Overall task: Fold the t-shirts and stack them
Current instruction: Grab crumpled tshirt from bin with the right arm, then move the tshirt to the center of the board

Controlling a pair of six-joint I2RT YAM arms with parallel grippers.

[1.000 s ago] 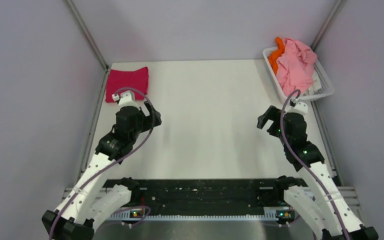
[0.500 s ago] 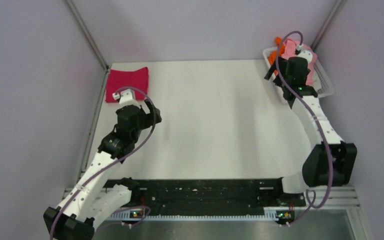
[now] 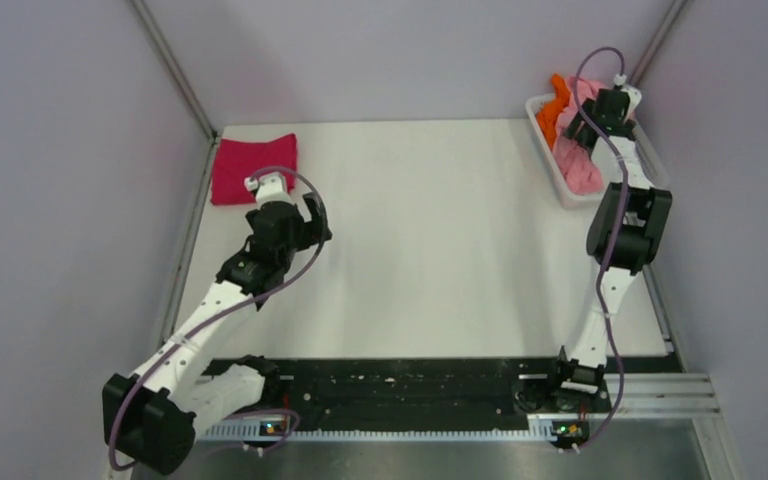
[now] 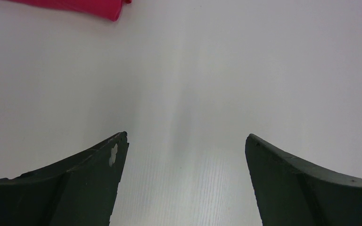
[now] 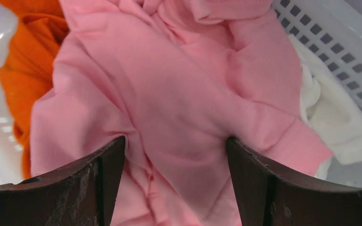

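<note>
Most of what you see from above is the white tabletop [image 3: 430, 220], with both arms reaching out over it. Your left arm [image 3: 210, 310] leans toward the far left corner, and your right arm [image 3: 620, 220] stretches to the far right corner. There a white slatted basket [image 5: 339, 47] sits at the tabletop's edge.

One large light pink t-shirt [image 5: 179, 94] lies crumpled on top of the pile in that basket. A magenta-red t-shirt [image 3: 253, 165] lies folded flat in the far left corner, well apart from the basket. An orange t-shirt [image 5: 28, 70] is bunched beside the pink one on its left in the wrist view, and a white t-shirt [image 5: 334, 122] shows at its right against the basket wall.

Your right fingers [image 5: 75, 188] stand apart, pressed down into the pink t-shirt with a ridge of its cloth between them, not yet pinched. Your left fingers [image 4: 85, 179] are spread wide, holding nothing, over bare tabletop near the magenta-red t-shirt.
</note>
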